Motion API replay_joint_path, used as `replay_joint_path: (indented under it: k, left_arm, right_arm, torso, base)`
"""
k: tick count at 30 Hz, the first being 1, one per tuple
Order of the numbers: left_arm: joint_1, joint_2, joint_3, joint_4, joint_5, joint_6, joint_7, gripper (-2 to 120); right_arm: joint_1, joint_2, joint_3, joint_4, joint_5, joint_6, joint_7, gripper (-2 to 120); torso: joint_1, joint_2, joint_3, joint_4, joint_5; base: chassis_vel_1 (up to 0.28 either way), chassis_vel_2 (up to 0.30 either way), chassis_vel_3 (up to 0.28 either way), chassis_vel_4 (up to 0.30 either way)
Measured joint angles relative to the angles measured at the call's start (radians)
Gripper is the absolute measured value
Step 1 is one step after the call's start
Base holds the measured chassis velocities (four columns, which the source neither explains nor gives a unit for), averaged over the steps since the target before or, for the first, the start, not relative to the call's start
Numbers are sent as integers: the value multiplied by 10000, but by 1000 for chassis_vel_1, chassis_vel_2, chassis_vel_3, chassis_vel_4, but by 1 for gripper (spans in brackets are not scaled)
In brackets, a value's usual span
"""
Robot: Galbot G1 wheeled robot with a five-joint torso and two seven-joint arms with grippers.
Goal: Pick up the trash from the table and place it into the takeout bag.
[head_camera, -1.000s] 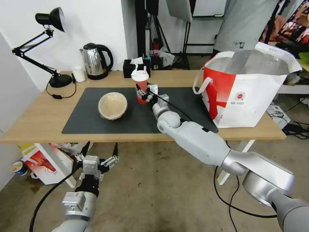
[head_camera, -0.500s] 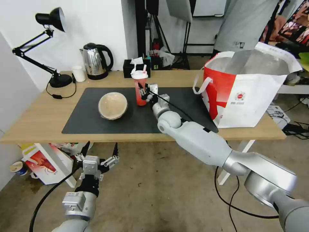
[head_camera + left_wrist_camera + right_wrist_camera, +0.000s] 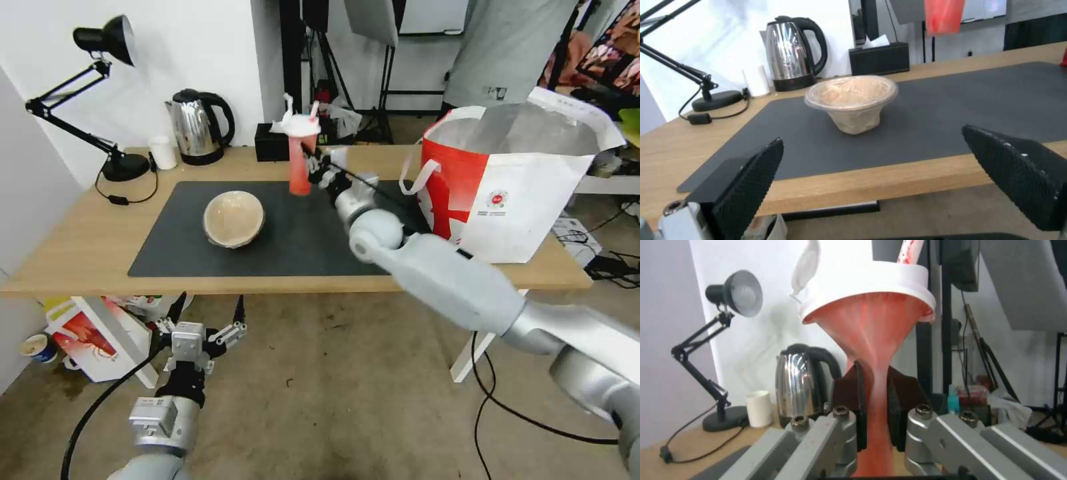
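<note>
The translucent red drink cup [image 3: 299, 163], with a white lid and straws, hangs in the air above the dark mat [image 3: 180, 253], and my right gripper [image 3: 319, 175] is shut on its upper body. In the right wrist view the cup [image 3: 871, 340] is squeezed thin between the black pads [image 3: 902, 396]. A shallow tan bowl [image 3: 233, 218] sits on the mat's left half. The large white and red takeout bag [image 3: 507, 193] stands open at the right end of the table [image 3: 80, 247]. Below the table's front edge my left gripper [image 3: 200, 333] stands open, and the bowl [image 3: 852, 100] lies ahead of its fingers [image 3: 751, 180].
A black desk lamp [image 3: 100, 100], a steel kettle [image 3: 199, 127], a small white cup [image 3: 163, 152] and a black tissue box [image 3: 273, 141] line the table's far edge. A white and red box [image 3: 93, 337] sits on the floor at the left.
My right gripper has lifted the red cup off the mat and carried it up and to the right, toward the bag. The left arm has not moved.
</note>
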Motion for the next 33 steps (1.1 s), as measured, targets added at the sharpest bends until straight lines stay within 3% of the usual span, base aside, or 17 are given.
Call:
replay_joint_path:
  k: [13,21,33]
  left_arm:
    - [0,0,-1,0,0,0,0,100]
    - [0,0,0,0,0,0,0,100]
    - [0,0,0,0,0,0,0,100]
  right_arm:
    - [-361,-1166,95,1304,378,-68,301,8]
    - [-95,-2196,399,2098,107,-123,-362,8]
    - [-87,-2810,1410,2684,496,-153,-461,8]
  torso:
    - [2,-1,0,1,0]
    - [2,0,0,-1,-1]
    - [1,0,0,1,0]
  base:
    - [0,0,0,0]
    - [0,0,0,0]
    - [0,0,0,0]
